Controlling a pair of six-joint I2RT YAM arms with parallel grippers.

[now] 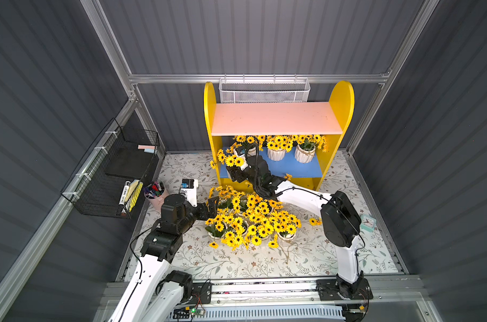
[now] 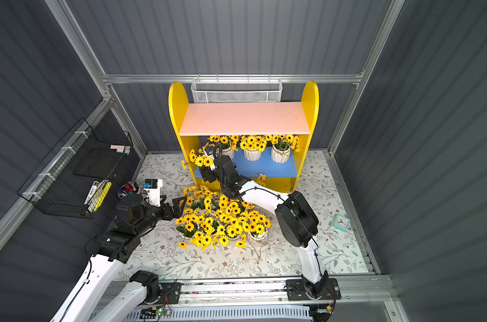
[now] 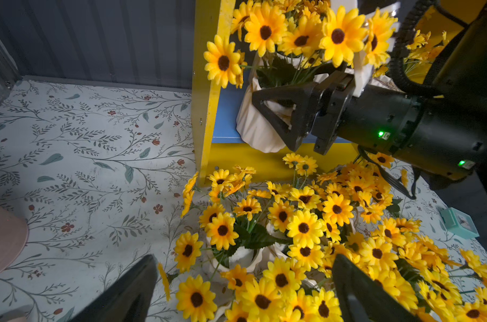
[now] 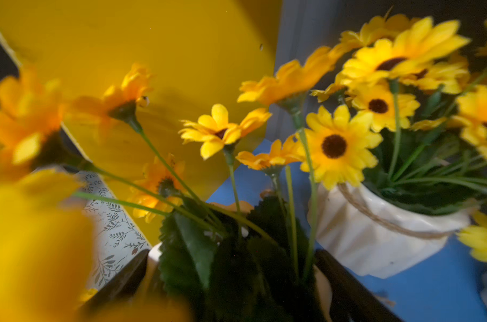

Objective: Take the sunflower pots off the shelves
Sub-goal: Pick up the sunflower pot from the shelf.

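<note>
**Lifting a sunflower pot off the lower shelf board**

*Top views.* The two-tier shelves with yellow round-topped side panels [image 1: 344, 106] have a bare pink upper board [image 1: 275, 118] and a blue lower board [image 1: 295, 167]. In both top views, three small white ribbed sunflower pots with twine at the rim [image 1: 276, 154] stand along the back of the blue board. The right arm [image 1: 301, 195] reaches to the front corner of that board nearer the left arm [image 1: 178, 214], where the yellow blooms of a fourth, tilted pot [image 2: 200, 160] lean outward. A dense cluster of pots [image 1: 253, 220] stands on the floral-printed surface [image 1: 236, 264] in front of the shelves.

*Left wrist view.* The left jaws are wide apart and empty above the edge of the cluster. The tilted pot [image 3: 253, 131] overhangs the front edge of the blue board, and one black triangular finger [image 3: 303, 117] of the right jaws lies against its side.

*Right wrist view.* The picture is partly blurred. The right jaws stand wide, one on each side of the pot's leaves [image 4: 209, 251], and appear to be clamped on its body. A neighbouring pot [image 4: 376, 239] stands just beside it.

*Step in hand.* This appears to be the extraction of this pot. The next move calls for drawing it clear of the side panel and the neighbouring blooms, then finding free surface beside the cluster.
</note>
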